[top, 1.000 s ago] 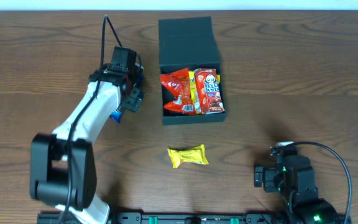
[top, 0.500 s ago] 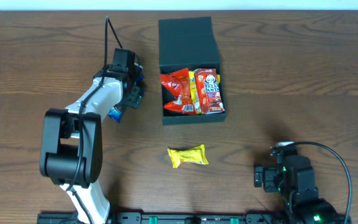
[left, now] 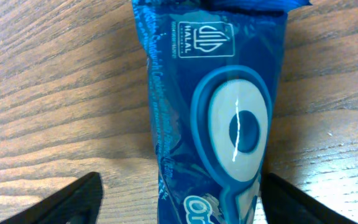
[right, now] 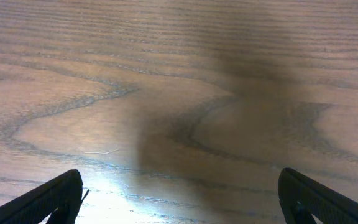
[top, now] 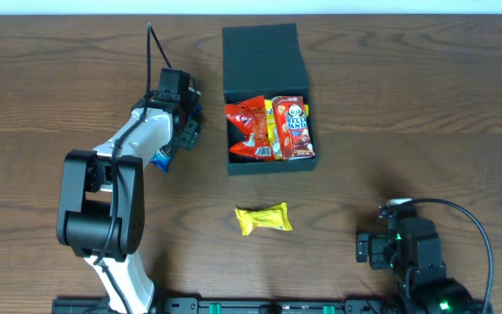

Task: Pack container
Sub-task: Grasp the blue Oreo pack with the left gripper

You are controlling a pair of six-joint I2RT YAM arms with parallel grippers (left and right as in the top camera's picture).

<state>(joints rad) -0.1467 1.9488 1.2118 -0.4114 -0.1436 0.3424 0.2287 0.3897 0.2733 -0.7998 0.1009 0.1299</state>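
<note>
While the container [top: 273,167] sits toward the far middle of the desk [top: 425,113], its flap lid [top: 264,54] lies folded back flat on the side away from the arms, leaving the box open on top. Inside the container lie a crumpled red packet [top: 249,129] on the left and a red packet with a panda face [top: 293,126] on the right, with a strip of yellow wrapper [top: 270,122] showing between them. Left of the container, and near it, the left gripper [left: 180,198] hangs low over a blue packet [left: 216,93] lying flat on the wood. Its fingers stand apart on either side of the packet, one clear of the wrapper and the other just at its edge, so nothing is clamped. On the near side of the container, apart from it, a yellow packet [top: 264,218] lies on the desk. Well off to the near right of the container, the right gripper [right: 182,202] is spread wide above the wood, holding nothing.
</note>
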